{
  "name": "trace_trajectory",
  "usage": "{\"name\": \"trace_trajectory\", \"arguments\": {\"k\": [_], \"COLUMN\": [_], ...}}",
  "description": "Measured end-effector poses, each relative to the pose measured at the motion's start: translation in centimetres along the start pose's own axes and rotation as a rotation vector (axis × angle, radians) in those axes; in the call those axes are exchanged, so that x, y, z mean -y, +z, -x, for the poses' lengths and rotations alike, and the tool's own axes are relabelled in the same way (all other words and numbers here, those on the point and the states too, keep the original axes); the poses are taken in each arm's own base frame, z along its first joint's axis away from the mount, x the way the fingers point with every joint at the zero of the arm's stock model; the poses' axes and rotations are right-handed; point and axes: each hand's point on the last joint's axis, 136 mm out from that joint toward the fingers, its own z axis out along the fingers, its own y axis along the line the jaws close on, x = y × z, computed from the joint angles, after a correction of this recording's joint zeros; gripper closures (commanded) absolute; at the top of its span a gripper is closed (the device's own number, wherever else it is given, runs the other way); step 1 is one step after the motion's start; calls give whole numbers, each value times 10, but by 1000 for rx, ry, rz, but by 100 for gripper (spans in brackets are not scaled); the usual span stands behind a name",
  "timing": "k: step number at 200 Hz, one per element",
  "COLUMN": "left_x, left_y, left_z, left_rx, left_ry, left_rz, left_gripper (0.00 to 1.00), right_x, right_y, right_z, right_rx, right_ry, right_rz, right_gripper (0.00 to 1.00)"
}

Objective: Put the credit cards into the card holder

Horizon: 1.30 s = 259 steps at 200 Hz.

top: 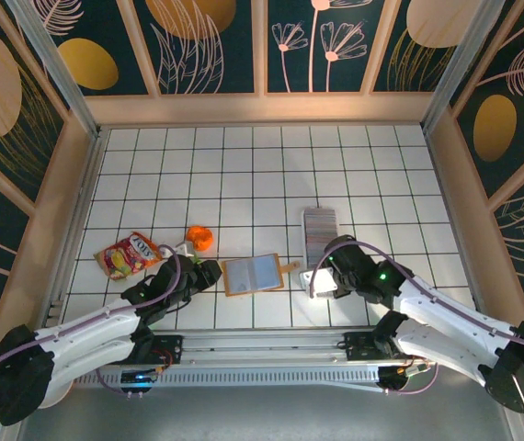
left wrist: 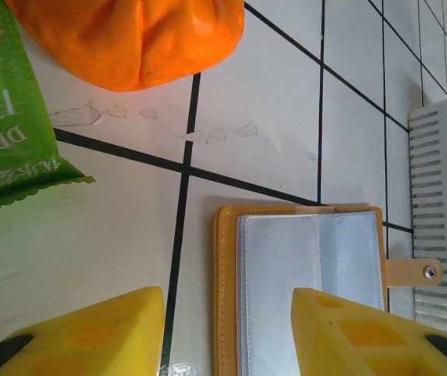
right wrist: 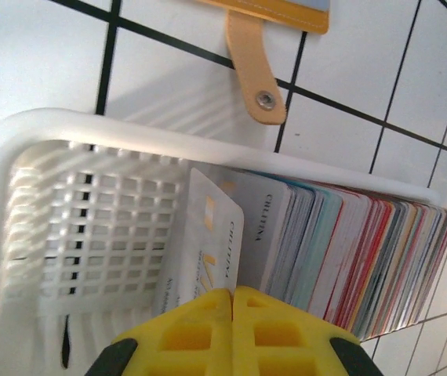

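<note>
The card holder [top: 253,274] lies open and flat on the white tiled table [top: 244,175], near the front edge. Its pale clear pockets face up and its clasp tab [top: 290,267] sticks out at 3 o'clock. The credit cards [top: 320,230] stand on edge, packed as a row, in a white slotted tray [top: 305,230] at about 1 o'clock from the holder and apart from it. The right gripper [top: 315,278] is at the near end of this tray. In the right wrist view its yellow fingers [right wrist: 184,337] are pressed together with no gap. The tips meet at the lower edge of the front card [right wrist: 208,235], which leans away from the other credit cards [right wrist: 349,251] toward the empty part of the tray [right wrist: 67,235]. I cannot tell if this card is really pinched. The left gripper [top: 211,273] is just at 9 o'clock of the holder. In the left wrist view its fingers [left wrist: 90,337] stand apart and hold nothing, with the holder's [left wrist: 286,290] tan edge below between them. A snack packet [top: 127,254] lies further at 9 o'clock, and an orange soft object [top: 199,239] at 11 o'clock of the holder.
</note>
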Motion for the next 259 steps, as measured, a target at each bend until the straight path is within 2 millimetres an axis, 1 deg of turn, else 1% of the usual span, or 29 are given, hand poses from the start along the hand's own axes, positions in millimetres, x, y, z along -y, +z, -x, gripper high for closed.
{"name": "trace_trajectory", "arguments": {"k": [73, 96, 124, 160, 196, 210, 229, 238, 250, 259], "left_x": [-3, -4, -3, -2, 2, 3, 6, 7, 7, 8], "left_y": [2, 3, 3, 2, 1, 0, -1, -2, -2, -2], "left_z": [-4, -5, -6, -7, -4, -3, -3, -3, -3, -4], "left_rx": [-16, -22, -31, -34, -25, -20, -19, -20, -24, -30], "left_ry": [1, 1, 1, 1, -1, -5, -13, -19, -24, -32], "left_rz": [14, 14, 9, 7, -10, -18, -28, -32, -36, -40], "left_gripper": [55, 56, 56, 57, 58, 59, 62, 63, 70, 75], "right_x": [-10, -9, 1, 17, 42, 58, 91, 109, 126, 134], "right_y": [-10, -16, -27, -47, -70, -80, -91, -94, -92, -86], "right_z": [3, 4, 9, 18, 35, 45, 58, 65, 75, 82], "right_rx": [25, 28, 56, 112, 200, 245, 306, 334, 357, 367], "right_ry": [34, 52, 82, 159, 326, 444, 691, 839, 1009, 1126], "right_rz": [52, 62, 40, -21, -58, -69, -90, -90, -64, -25], "right_gripper": [100, 100, 100, 100, 100, 100, 100, 100, 100, 100]}}
